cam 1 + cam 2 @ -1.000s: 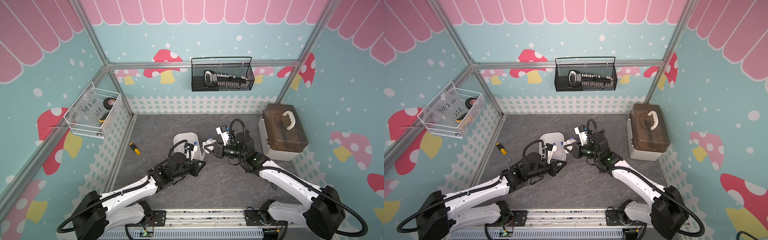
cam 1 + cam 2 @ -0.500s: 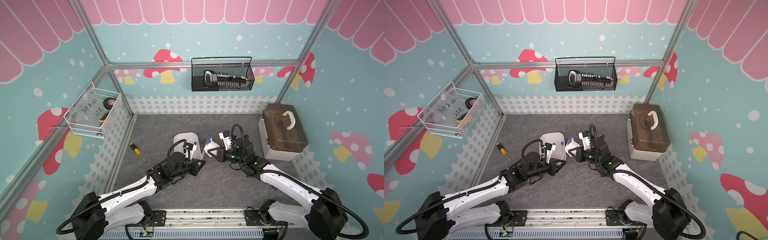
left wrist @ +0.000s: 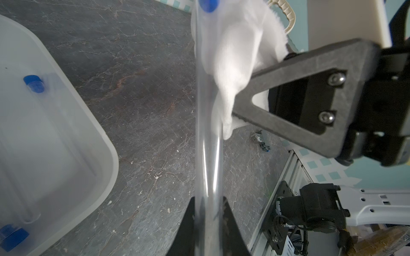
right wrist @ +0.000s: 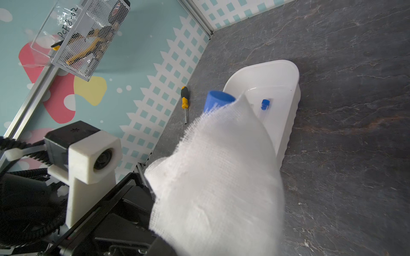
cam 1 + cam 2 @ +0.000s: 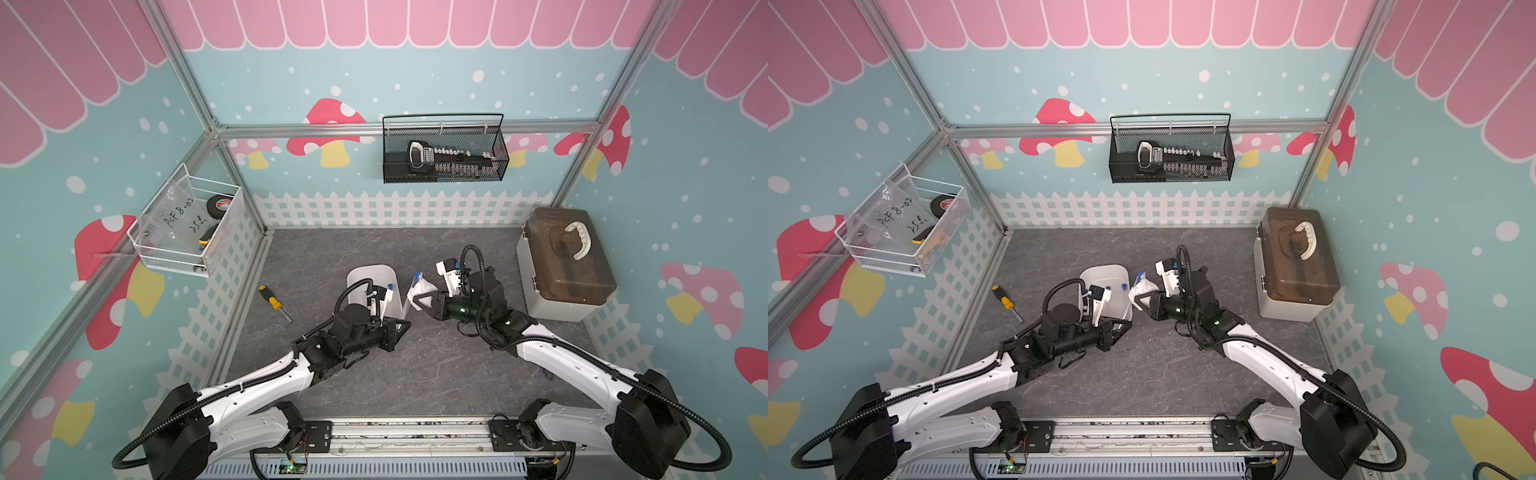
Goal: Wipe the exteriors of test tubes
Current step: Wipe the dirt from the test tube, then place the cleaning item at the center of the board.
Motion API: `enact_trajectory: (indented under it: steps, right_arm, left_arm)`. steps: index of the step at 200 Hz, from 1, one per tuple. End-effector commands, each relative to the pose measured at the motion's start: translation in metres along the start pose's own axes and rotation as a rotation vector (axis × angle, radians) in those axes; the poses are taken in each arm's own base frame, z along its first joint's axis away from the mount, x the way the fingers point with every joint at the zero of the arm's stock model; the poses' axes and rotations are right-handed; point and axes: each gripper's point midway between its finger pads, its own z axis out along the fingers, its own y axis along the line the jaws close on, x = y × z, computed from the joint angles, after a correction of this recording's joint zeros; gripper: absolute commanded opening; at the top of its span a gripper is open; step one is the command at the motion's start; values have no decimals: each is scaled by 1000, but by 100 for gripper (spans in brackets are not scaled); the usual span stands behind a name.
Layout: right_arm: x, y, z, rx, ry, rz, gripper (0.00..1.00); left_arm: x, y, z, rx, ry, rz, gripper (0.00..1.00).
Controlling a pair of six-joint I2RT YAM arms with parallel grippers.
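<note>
A clear test tube (image 3: 207, 155) with a blue cap (image 4: 218, 100) stands tilted beside the white tray (image 5: 365, 272). My left gripper (image 3: 208, 212) is shut on its lower end. A white gauze cloth (image 5: 422, 291) wraps the tube's upper part just below the cap, and my right gripper (image 5: 424, 303) is shut on that cloth. In the right wrist view the cloth (image 4: 221, 177) hides the jaws. In both top views the held tube (image 5: 1138, 286) rises from my left gripper (image 5: 1121, 326). More capped tubes (image 3: 33, 83) lie in the tray (image 3: 97, 137).
A yellow-and-black screwdriver (image 5: 272, 301) lies on the grey floor left of the tray. A brown-lidded box (image 5: 565, 266) stands at the right wall. A black wire basket (image 5: 444, 153) hangs on the back wall and a white one (image 5: 187, 226) on the left wall.
My right gripper has moved slightly down with the cloth, and the tube's blue cap now shows above the cloth. My left gripper has kept still with the tube.
</note>
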Motion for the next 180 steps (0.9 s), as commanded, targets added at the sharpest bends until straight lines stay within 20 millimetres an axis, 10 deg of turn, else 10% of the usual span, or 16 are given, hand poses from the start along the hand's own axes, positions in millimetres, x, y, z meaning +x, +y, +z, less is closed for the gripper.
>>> enact_trajectory:
  steps: [1,119,180]
  right_arm:
    - [-7,4,-10,40,-12,-35,26]
    - [127,-143,-45,622,319,125,25]
    - [101,-120,-43,563,300,55,37]
  left_arm:
    - [-10,-7,-4,20,-22,3,7]
    - [-3,9,-9,-1,-21,-31,7]
    - [1,9,-2,9,2,-34,7]
